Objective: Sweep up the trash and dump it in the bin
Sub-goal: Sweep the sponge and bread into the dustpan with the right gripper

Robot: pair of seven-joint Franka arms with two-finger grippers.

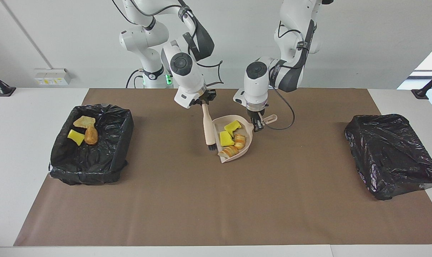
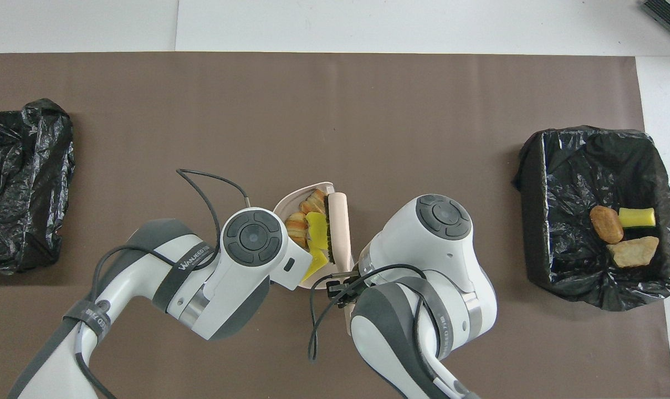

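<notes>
Brown paper mat (image 1: 216,200) over most of a white table (image 1: 19,150), largest of everything. Black-bagged bin (image 1: 90,146) at the right arm's end, open mouth up, with three scraps of trash inside: beige lump (image 1: 84,121), yellow sponge chunk (image 1: 75,136), orange-brown piece (image 1: 91,135), all touching or nearly so. Second black-bagged bin (image 1: 392,153) at the left arm's end, bag crumpled over its top. Between the bins, near the middle of the mat and toward the robots, pale pink dustpan (image 1: 245,144), rim down on the mat, handle raised toward the left arm. Left gripper (image 1: 257,124) clenched on that handle, just above the pan's back wall. Right gripper (image 1: 203,101) clamped on the top of a hand brush (image 1: 208,125), wooden handle nearly upright, dark bristles (image 1: 211,146) low at the pan's open lip on the side toward the right arm. Inside the dustpan, four more scraps of trash: two yellow sponge chunks (image 1: 232,127) (image 1: 226,139), one nearer the back wall and one mid-pan, touching; beside them a striped orange-brown bread piece (image 1: 239,141); another bread piece (image 1: 229,151) at the pan's lip. From overhead, brush (image 2: 338,230) along the pan's open edge, sponge (image 2: 316,228) and bread (image 2: 297,224) packed just beside it within the dustpan's rim (image 2: 290,197).
</notes>
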